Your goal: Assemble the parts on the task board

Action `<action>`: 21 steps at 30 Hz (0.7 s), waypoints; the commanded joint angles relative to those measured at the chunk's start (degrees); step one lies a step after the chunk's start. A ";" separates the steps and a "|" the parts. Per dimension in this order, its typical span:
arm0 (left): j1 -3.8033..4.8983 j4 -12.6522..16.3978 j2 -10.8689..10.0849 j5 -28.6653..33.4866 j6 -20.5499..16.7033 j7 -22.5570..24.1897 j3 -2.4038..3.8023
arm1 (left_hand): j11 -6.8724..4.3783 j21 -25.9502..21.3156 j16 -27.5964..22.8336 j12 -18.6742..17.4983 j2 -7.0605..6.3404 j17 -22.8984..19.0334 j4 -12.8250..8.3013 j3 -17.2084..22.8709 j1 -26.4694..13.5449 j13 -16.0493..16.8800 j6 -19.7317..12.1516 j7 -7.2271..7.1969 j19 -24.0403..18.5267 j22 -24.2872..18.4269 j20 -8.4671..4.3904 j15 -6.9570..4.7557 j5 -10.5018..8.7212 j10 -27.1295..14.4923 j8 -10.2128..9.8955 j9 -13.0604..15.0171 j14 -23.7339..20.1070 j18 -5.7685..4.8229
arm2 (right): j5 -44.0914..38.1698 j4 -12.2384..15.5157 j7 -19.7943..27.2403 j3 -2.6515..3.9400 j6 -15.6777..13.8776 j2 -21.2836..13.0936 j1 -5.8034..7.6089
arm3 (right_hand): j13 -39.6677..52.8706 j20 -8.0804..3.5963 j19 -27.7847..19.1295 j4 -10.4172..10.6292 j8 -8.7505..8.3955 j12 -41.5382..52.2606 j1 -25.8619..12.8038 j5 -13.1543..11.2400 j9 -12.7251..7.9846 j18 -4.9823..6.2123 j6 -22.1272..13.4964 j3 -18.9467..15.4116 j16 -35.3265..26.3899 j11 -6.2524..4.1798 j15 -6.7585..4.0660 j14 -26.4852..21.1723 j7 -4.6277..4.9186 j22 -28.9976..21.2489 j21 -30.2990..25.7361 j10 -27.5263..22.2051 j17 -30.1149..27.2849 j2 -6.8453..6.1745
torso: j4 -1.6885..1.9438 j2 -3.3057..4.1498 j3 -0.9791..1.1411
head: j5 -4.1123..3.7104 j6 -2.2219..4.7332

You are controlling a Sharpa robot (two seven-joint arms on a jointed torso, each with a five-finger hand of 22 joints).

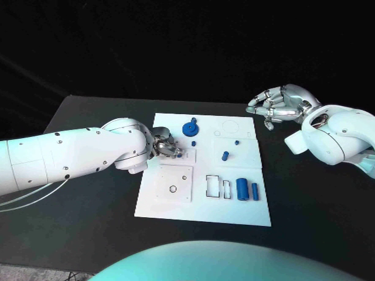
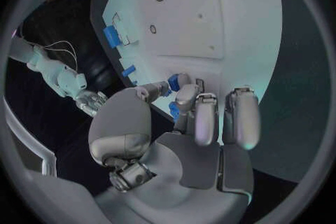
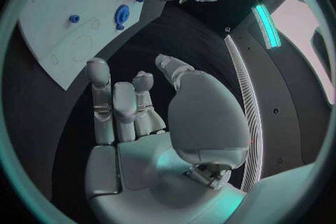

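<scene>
On the black surface: the white task board lies in the middle, between the 2 white arms.
Left robot hand: over the board's left edge, fingers curled together around a small blue part; the left wrist view shows blue between the fingertips, with a second bit of blue just below them.
Right robot hand: raised beyond the board's far right corner, well apart from the parts, fingers loosely bent and spread, holding nothing.
Blue gear-like part: round, on the far half of the board, just beyond the left robot hand.
Small blue peg: mid-board, lying slightly tilted.
Tiny blue piece: just beyond the peg, towards the far edge.
2 blue cylinders: side by side near the board's near right, lying lengthwise, beside 2 rectangular slots.
Square recess: on the board's near left, with a small ring-shaped hole in it.
</scene>
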 commanded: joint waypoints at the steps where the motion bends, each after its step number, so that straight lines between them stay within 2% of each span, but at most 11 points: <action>1: -0.05 -0.02 0.06 0.53 0.53 -0.09 -0.03 | -0.06 0.12 -0.34 0.28 0.12 9.89 0.22 -0.83 -0.05 0.09 0.07 0.35 0.11 0.03 -0.37 -0.12 -0.33 0.04 0.34 -0.11 4.40 -0.67 | -0.41 0.00 0.19 0.01 0.67 0.01 -0.02 | -0.02 -0.06 -0.37 0.22 0.02 -0.26 -0.13 -0.38 -0.05 0.05 -0.44 -0.06 -0.18 -0.02 0.10 -0.45 0.13 0.00 -0.37 -0.22 -0.09 -0.31 | 0.00 0.01 -0.01 | 0.00 0.00; 7: -0.05 -0.01 0.02 0.62 -0.01 0.04 -0.02 | -0.11 0.08 -0.35 0.32 -0.15 9.90 1.66 -3.59 0.38 0.12 0.05 0.29 0.12 0.04 -0.40 -0.16 -0.32 0.04 0.44 -0.40 4.40 -0.67 | -0.41 -0.05 0.18 0.01 0.70 0.03 -0.03 | 0.00 -0.04 -0.36 0.35 0.05 -0.26 -0.25 -0.61 -0.05 0.04 -0.46 -0.17 -0.15 -0.01 0.11 -0.44 0.14 0.07 -0.30 -0.20 -0.09 -0.36 | 0.01 0.01 -0.01 | 0.02 0.00; 13: -0.06 0.21 -0.12 0.88 -0.73 0.54 0.02 | -0.14 0.10 -0.32 0.39 -0.25 9.94 2.21 -4.70 0.70 0.21 0.04 0.24 0.15 0.12 -0.43 -0.19 -0.29 0.10 0.49 -0.52 4.42 -0.68 | -0.41 -0.11 0.19 0.01 0.73 0.07 -0.06 | 0.00 -0.04 -0.36 0.35 0.05 -0.26 -0.25 -0.61 -0.05 0.04 -0.46 -0.17 -0.15 -0.01 0.11 -0.44 0.14 0.07 -0.30 -0.20 -0.09 -0.36 | -0.01 0.02 -0.03 | 0.01 0.00; 15: -0.06 0.51 -0.30 1.16 -0.87 0.83 0.29 | -0.16 0.11 -0.33 0.37 -0.39 9.93 2.47 -5.29 0.82 0.17 0.04 0.23 0.16 0.15 -0.45 -0.20 -0.28 0.08 0.52 -0.58 4.41 -0.68 | -0.41 -0.14 0.21 0.01 0.75 0.09 -0.09 | -0.05 -0.04 -0.35 0.41 0.07 -0.30 -0.30 -0.70 -0.05 0.03 -0.46 -0.22 -0.15 -0.01 0.11 -0.45 0.13 0.12 -0.26 -0.22 -0.11 -0.36 | -0.02 0.01 -0.05 | -0.03 0.00; 19: -0.04 1.17 -0.86 2.70 -0.12 1.33 2.58 | -0.18 0.12 -0.36 0.31 -0.53 9.91 2.50 -5.92 1.32 0.06 -0.03 0.21 0.18 0.20 -0.49 -0.21 -0.17 -0.01 0.55 -0.65 4.40 -0.69 | -0.41 -0.31 0.24 0.00 0.79 0.11 -0.17 | -0.05 -0.04 -0.35 0.41 0.07 -0.30 -0.30 -0.70 -0.05 0.03 -0.46 -0.22 -0.15 -0.01 0.11 -0.45 0.13 0.12 -0.26 -0.22 -0.11 -0.36 | -0.05 0.01 -0.12 | -0.17 0.00; 21: 0.11 1.55 -1.26 3.53 0.68 1.47 3.69 | -0.15 0.17 -0.36 0.11 -0.53 9.91 2.44 -6.22 1.80 -0.25 -0.18 0.25 0.21 0.32 -0.50 -0.21 -0.10 -0.24 0.52 -0.71 4.40 -0.71 | -0.41 -0.42 0.21 -0.01 0.76 0.08 -0.19 | 0.03 -0.03 -0.38 0.48 0.08 -0.24 -0.37 -0.76 -0.05 0.04 -0.46 -0.26 -0.13 0.00 0.11 -0.44 0.14 0.09 -0.30 -0.16 -0.10 -0.37 | -0.03 -0.04 -0.04 | -0.19 0.00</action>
